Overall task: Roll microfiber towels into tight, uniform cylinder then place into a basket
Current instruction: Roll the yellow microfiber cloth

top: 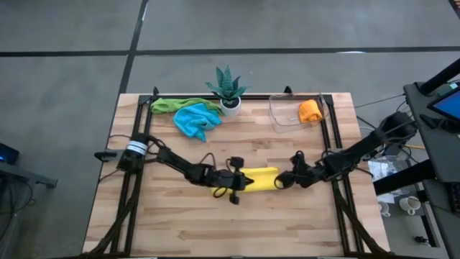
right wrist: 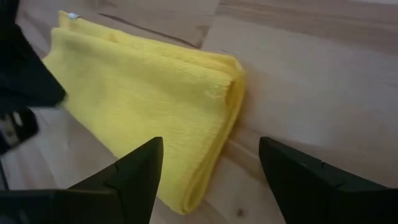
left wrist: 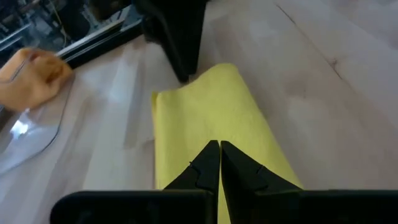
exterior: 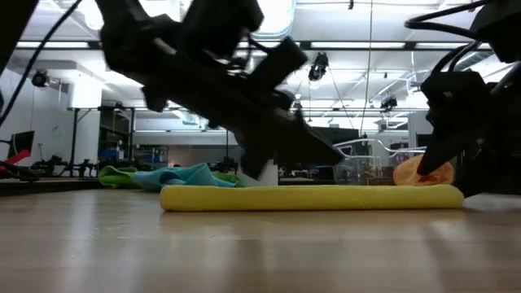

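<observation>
A yellow towel [top: 260, 177], folded into a long flat strip, lies on the wooden table's middle. My left gripper [left wrist: 219, 148] is shut and reaches in from the left over the strip's left part. My right gripper [right wrist: 211, 165] is open at the strip's right end, its two fingers standing either side of the folded end [right wrist: 233, 93] without touching it. At the far right stands the clear basket [top: 277, 119] with an orange towel roll [top: 310, 111] inside. A green towel [top: 171, 106] and a light blue towel [top: 195, 119] lie crumpled at the far left. My left gripper's shut fingertips [left wrist: 211, 155] stand over the yellow towel's top face [left wrist: 208, 118], pointing along the strip and slanting down from the table's left. Whether they touch the cloth, I cannot tell.
A spiky green plant in a white pot [top: 228, 92] stands at the far edge between the loose towels and the basket. Black frame rails [top: 332, 129] run along the table's sides. The near half of the wooden table [top: 230, 230] is bare wood.
</observation>
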Controlling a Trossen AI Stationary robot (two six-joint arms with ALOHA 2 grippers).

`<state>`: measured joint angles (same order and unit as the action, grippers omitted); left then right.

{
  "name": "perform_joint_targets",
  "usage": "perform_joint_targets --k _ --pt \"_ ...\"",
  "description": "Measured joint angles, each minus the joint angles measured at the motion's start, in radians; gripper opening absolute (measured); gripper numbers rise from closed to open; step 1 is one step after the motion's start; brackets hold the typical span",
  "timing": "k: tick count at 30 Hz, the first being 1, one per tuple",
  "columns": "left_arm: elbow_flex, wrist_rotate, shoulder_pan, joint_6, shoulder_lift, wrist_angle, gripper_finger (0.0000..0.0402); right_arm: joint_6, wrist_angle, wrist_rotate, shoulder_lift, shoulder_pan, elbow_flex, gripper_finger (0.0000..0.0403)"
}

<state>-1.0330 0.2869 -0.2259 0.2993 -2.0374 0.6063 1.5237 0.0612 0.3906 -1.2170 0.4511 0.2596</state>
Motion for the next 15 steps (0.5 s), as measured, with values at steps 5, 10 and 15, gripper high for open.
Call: perform_joint_targets --k 5,10,15 --pt "-0.121 -0.009 0.031 0.029 -0.087 -0.060 0.0000 -0.005 0.025 -0.009 -0.070 -0.001 0.044 0.0262" --pt "-0.181 -0.021 0.051 0.021 -0.124 -0.140 0.0000 -0.007 0.032 -0.013 -0.136 -0.001 0.086 0.0261" --pt "-0.171 -0.026 0.051 -0.005 -0.127 -0.144 0.0000 -0.031 0.026 -0.016 -0.160 0.000 0.106 0.0248"
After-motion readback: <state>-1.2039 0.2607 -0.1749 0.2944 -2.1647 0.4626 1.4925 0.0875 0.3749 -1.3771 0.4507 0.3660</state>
